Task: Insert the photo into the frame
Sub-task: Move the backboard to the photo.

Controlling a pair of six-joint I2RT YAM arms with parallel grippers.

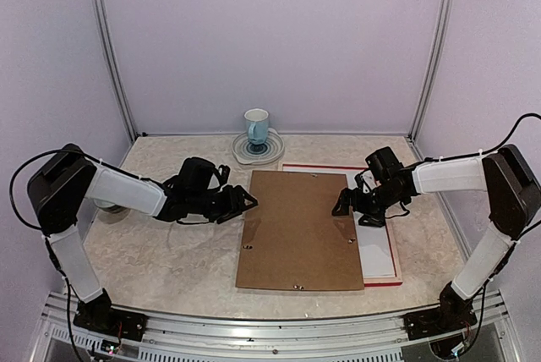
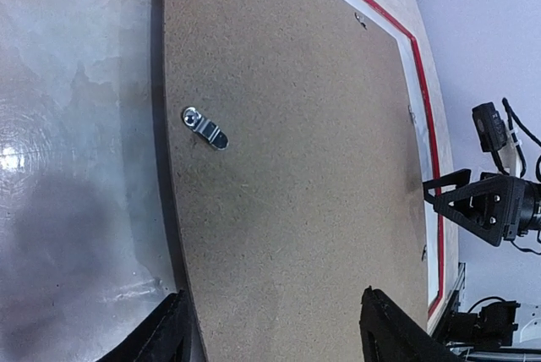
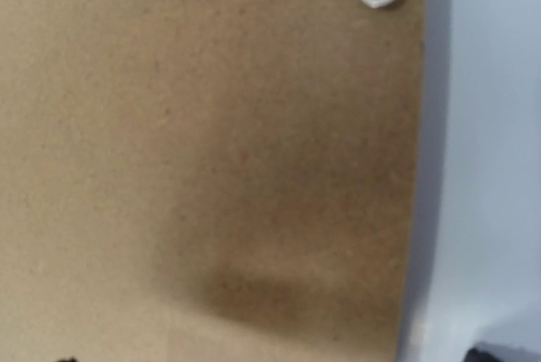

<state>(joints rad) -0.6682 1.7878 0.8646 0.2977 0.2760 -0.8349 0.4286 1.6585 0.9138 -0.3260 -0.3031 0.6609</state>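
Marbled surface (image 1: 152,252), and both hands, spread apart and empty, flank the board (image 1: 296,227), left hand (image 1: 243,205) at its left edge, right hand (image 1: 348,210) over its right, likely to square it onto the frame (image 1: 325,167), whose red rim peeks out beneath; photo hidden.

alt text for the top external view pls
A brown backing board lies mid-table, partly covering a red frame and white sheet. Open left fingers and right fingers flank it; a mug on a plate stands behind.
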